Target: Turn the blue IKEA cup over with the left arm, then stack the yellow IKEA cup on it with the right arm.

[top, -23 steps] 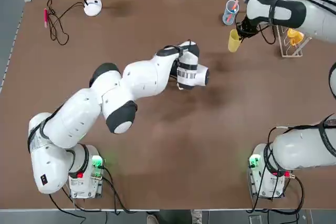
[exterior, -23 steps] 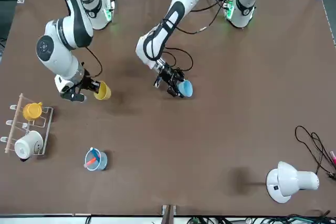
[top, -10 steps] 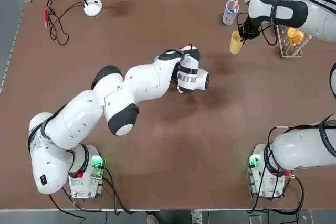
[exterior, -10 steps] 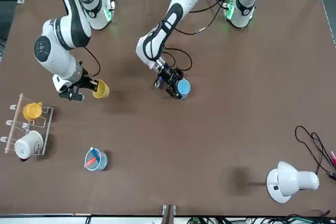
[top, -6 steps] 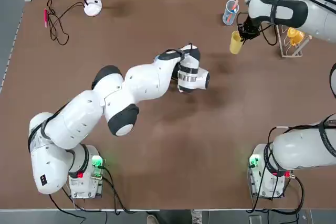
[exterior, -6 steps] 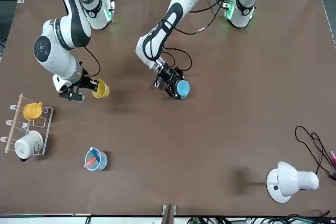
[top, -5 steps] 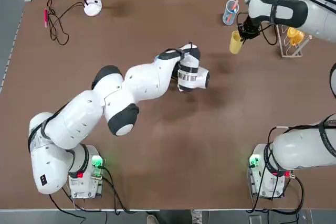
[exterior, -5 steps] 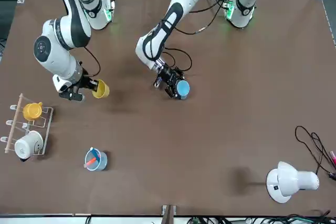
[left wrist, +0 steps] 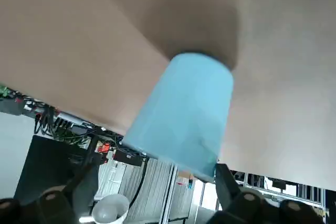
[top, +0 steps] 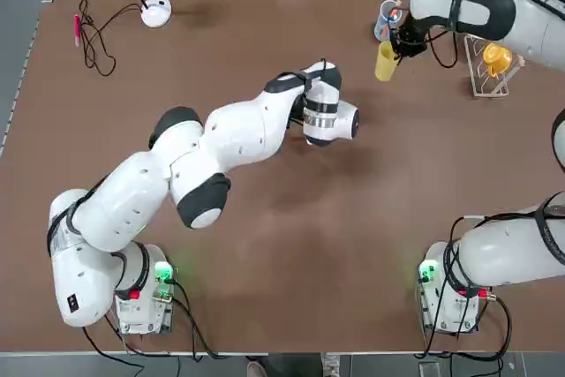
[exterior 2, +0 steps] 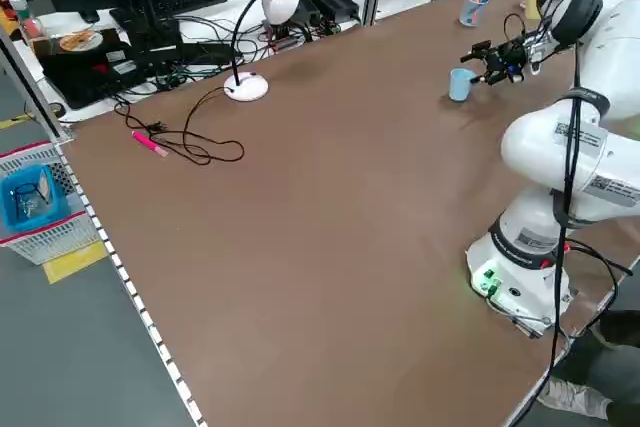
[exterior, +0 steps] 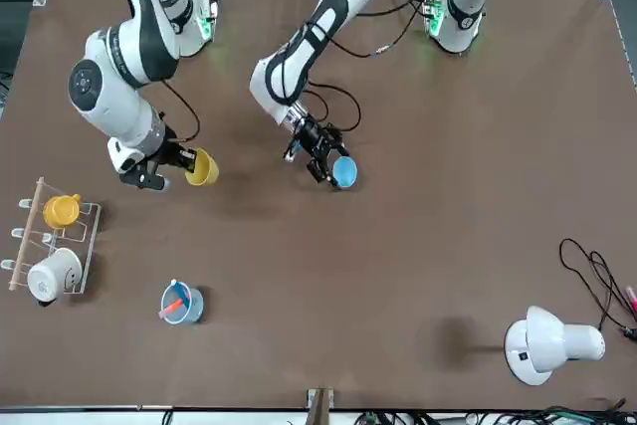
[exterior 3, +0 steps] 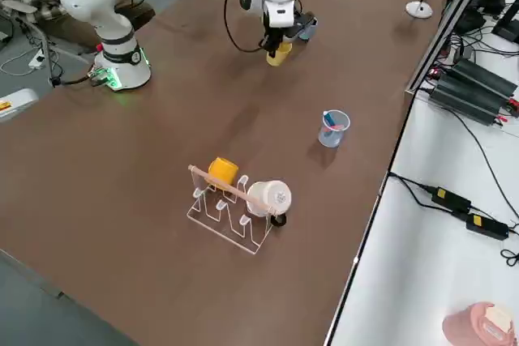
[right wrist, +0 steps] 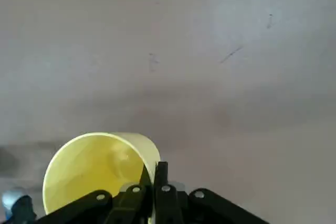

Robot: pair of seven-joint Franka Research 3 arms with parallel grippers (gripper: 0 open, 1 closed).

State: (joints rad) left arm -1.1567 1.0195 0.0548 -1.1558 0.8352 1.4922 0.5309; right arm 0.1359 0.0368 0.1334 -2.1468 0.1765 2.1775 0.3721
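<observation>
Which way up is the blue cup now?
Upright: the front view shows the open mouth of the blue cup on top, and the left gripper's fingers stand open beside it.

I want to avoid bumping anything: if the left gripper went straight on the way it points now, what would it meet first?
Most likely the blue IKEA cup, which sits right ahead of the left gripper; how much gap remains is hard to judge.

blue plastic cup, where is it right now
The light-blue plastic cup stands on the brown table, mouth up, just right of centre in the front view, right beside the left gripper's open fingers.
</observation>
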